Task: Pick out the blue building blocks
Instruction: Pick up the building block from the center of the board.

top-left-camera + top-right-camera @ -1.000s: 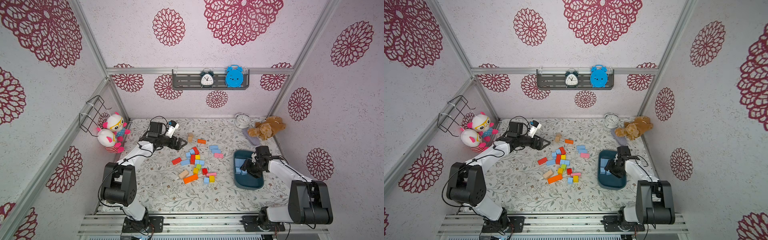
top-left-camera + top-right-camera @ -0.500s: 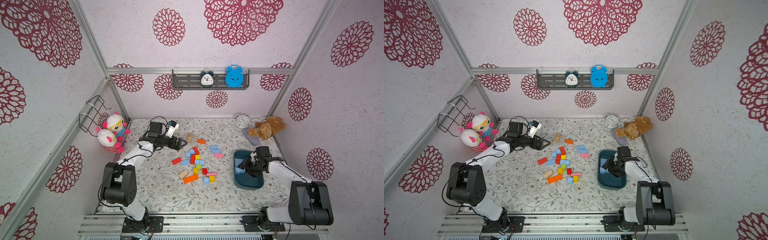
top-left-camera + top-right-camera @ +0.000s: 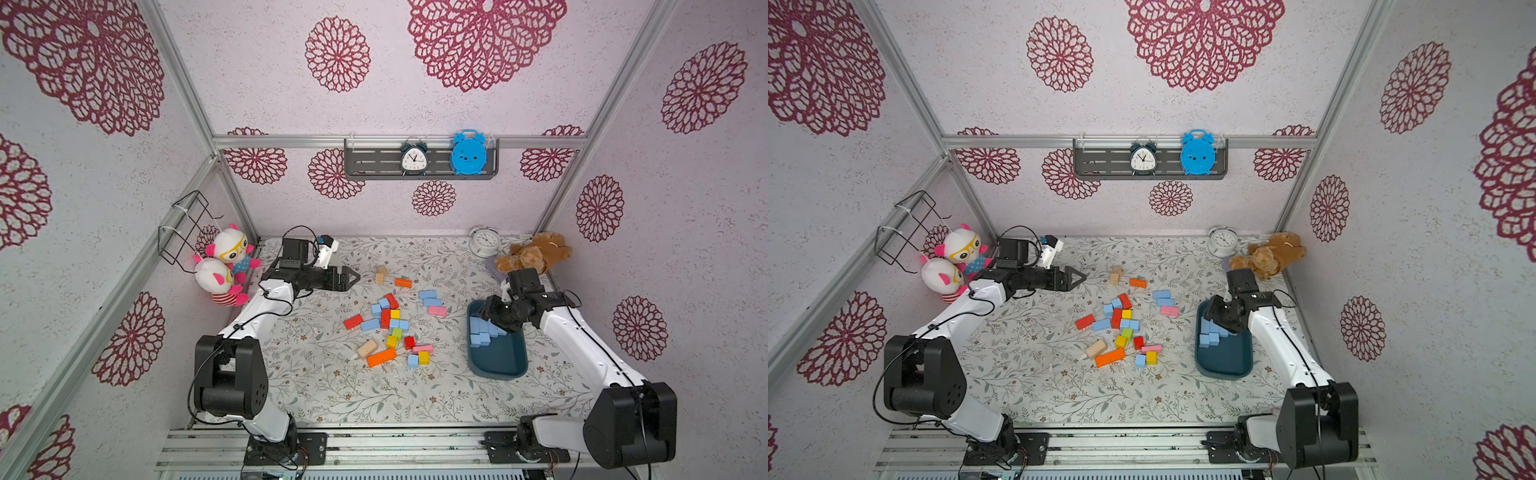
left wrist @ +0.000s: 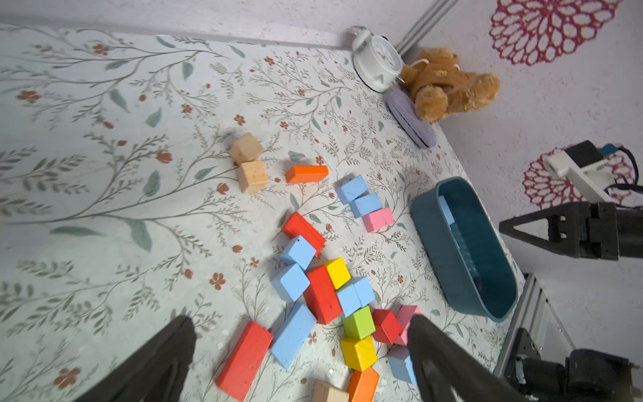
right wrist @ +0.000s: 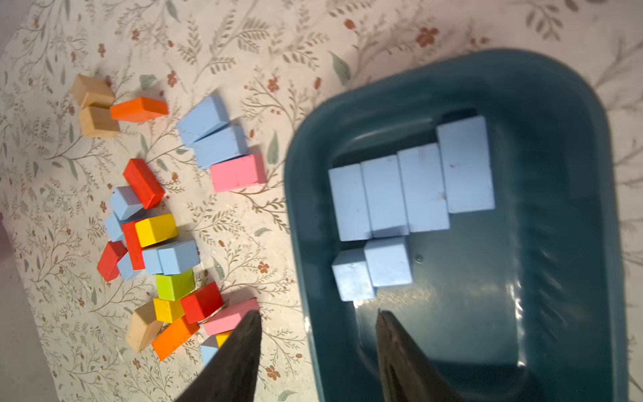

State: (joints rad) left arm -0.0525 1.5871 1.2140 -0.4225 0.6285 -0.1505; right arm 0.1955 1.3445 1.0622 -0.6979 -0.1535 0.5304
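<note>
Six blue building blocks [image 5: 386, 195] lie in the dark teal tub [image 3: 498, 365], four side by side and two cubes touching them. You see that tub at 3 o'clock on the floral surface [image 3: 332, 386], inside a cell papered pale with crimson rosettes. A grey shelf [image 3: 374, 164] on the 12 o'clock wall carries two alarm clocks [image 3: 413, 160]. Two plush dolls [image 3: 226, 266] sit at 10 o'clock, and a white clock [image 3: 484, 241] and a teddy bear [image 3: 536, 255] fill the 1 o'clock corner. More blue blocks lie loose at the centre in a mixed pile [image 3: 392, 328] of red, yellow, green, orange, pink and tan pieces. Two of them touch a pink brick [image 3: 437, 311] at 10 o'clock of the tub.

Your right gripper [image 5: 316, 316] hovers over the tub's 12 o'clock end with the stored blocks just at 6 o'clock of it. Its jaws are moderately parted and empty. Your left gripper [image 3: 355, 277] hangs at 10 o'clock of the pile, apart from the loose blue blocks, jaws spread wide, holding nothing.
</note>
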